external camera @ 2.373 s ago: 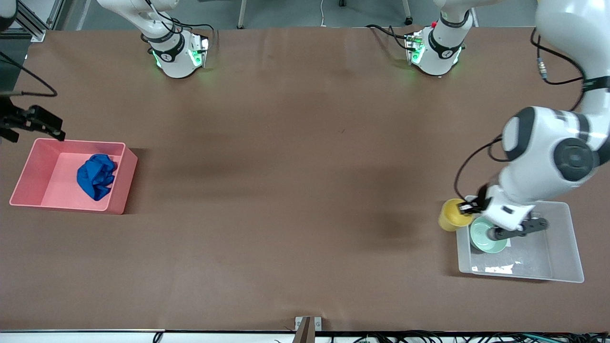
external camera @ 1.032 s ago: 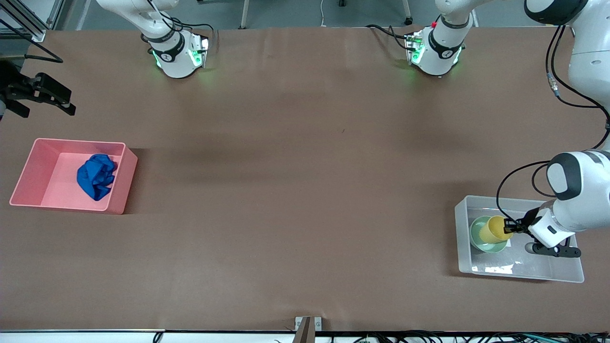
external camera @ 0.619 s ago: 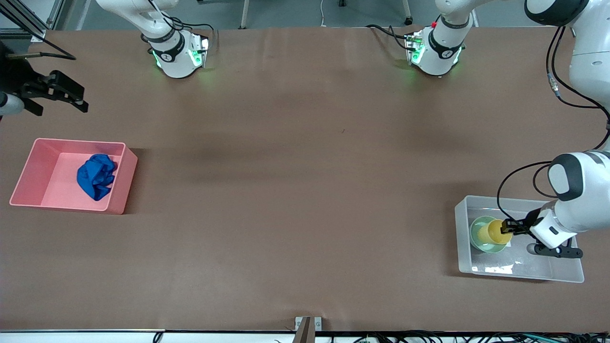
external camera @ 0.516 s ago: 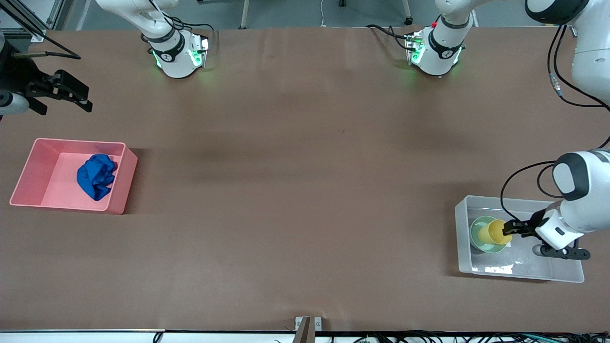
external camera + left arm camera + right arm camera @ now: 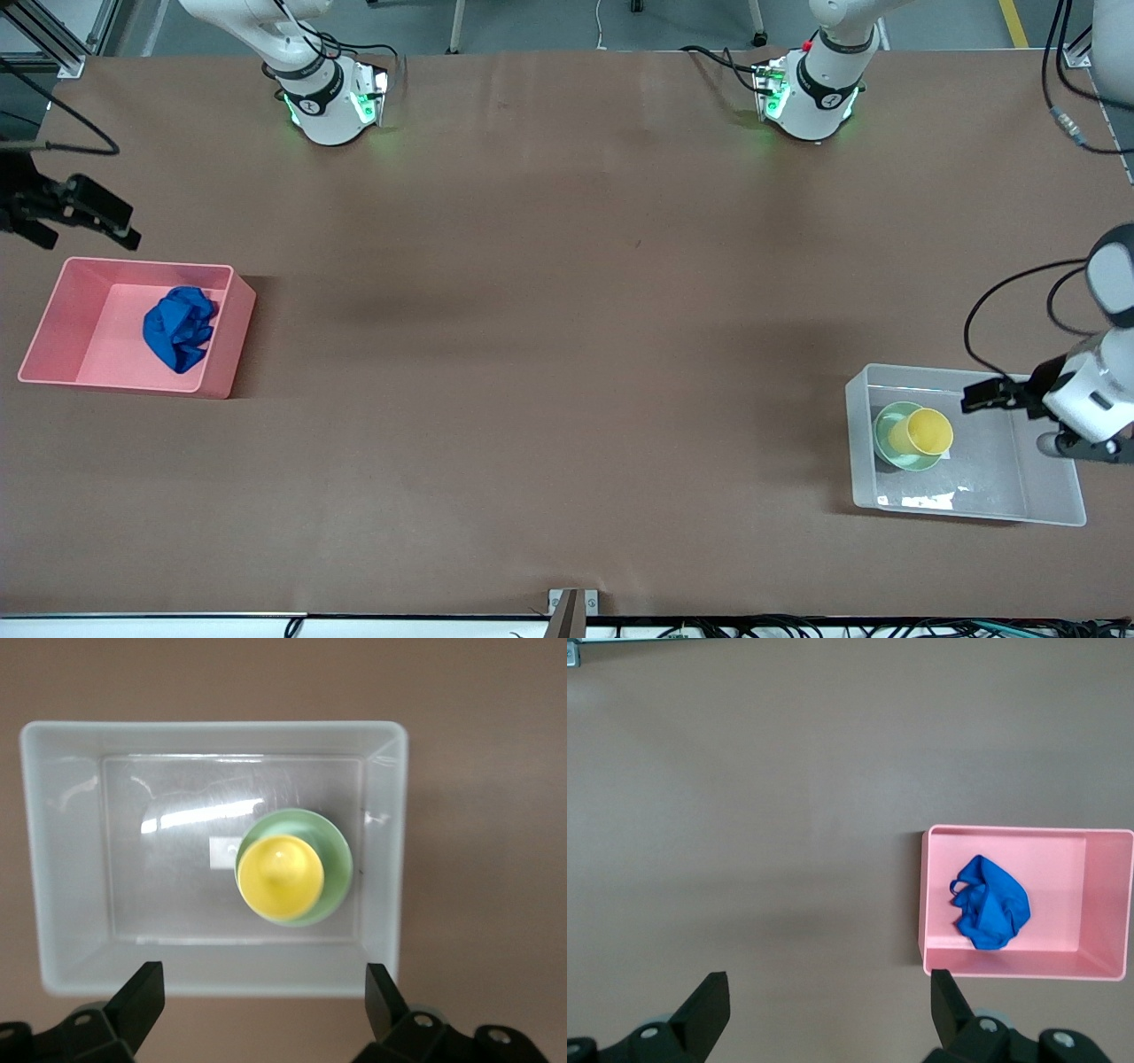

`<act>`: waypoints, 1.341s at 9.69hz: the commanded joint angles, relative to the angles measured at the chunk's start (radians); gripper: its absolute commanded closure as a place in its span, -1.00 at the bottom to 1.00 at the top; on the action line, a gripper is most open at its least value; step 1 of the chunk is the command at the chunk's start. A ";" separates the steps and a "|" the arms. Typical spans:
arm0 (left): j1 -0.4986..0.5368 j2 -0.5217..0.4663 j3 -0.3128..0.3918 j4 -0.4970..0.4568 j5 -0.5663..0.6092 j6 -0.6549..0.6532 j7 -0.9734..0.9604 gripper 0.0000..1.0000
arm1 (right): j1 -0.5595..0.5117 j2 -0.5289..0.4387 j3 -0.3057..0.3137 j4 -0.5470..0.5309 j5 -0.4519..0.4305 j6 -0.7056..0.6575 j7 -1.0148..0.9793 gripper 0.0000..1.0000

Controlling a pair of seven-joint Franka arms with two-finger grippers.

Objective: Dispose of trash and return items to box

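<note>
The clear box (image 5: 970,516) stands at the left arm's end of the table. In it sits the mint bowl (image 5: 886,443) with the yellow cup (image 5: 926,431) resting in it, tilted. My left gripper (image 5: 1014,419) hangs open and empty above the box. In the left wrist view the cup (image 5: 281,875) sits in the bowl (image 5: 335,859) inside the box (image 5: 213,726), apart from the left gripper (image 5: 263,983). The blue trash wad (image 5: 180,328) lies in the pink bin (image 5: 151,263). My right gripper (image 5: 75,223) is open over the table beside that bin; in its wrist view the right gripper (image 5: 830,988) holds nothing.
The pink bin (image 5: 1028,829) with the wad (image 5: 992,912) stands at the right arm's end of the table. A small white label (image 5: 221,850) shows on the box's bottom. Brown table surface (image 5: 567,354) spans the stretch between the two bins.
My left gripper opened, let go of the yellow cup in the bowl, and rose away toward the box's end. My right gripper shifted a little above the table by the pink bin.
</note>
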 commanded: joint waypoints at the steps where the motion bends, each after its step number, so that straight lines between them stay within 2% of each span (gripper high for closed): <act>1: 0.010 -0.111 -0.063 -0.049 0.004 -0.100 -0.085 -1.00 | -0.006 0.001 0.010 -0.004 -0.008 0.007 0.019 -1.00; 3: 0.010 -0.204 -0.072 -0.040 -0.047 -0.154 -0.084 -1.00 | -0.003 0.007 0.010 -0.004 -0.019 0.007 0.019 -1.00; 6: 0.009 -0.323 -0.106 -0.038 -0.053 -0.226 -0.068 -1.00 | -0.005 0.007 0.010 -0.005 -0.019 0.000 0.019 -1.00; 8: -0.031 -0.369 -0.082 -0.053 -0.078 -0.251 -0.067 -1.00 | -0.005 0.006 0.010 -0.005 -0.019 -0.007 0.019 -1.00; 9: -0.121 -0.390 0.025 -0.060 -0.105 -0.292 -0.062 -1.00 | -0.005 0.006 0.010 -0.014 -0.019 -0.005 0.019 -1.00; 11: -0.273 -0.435 0.186 -0.099 -0.157 -0.334 -0.062 -1.00 | -0.005 0.003 0.010 -0.018 -0.019 -0.007 0.019 -1.00; 12: -0.317 -0.462 0.243 -0.135 -0.189 -0.334 -0.061 -1.00 | -0.006 0.003 0.010 -0.018 -0.019 -0.007 0.019 -1.00; 13: -0.338 -0.504 0.257 -0.186 -0.202 -0.332 -0.064 -1.00 | -0.009 0.003 0.010 -0.021 -0.019 -0.008 0.019 -1.00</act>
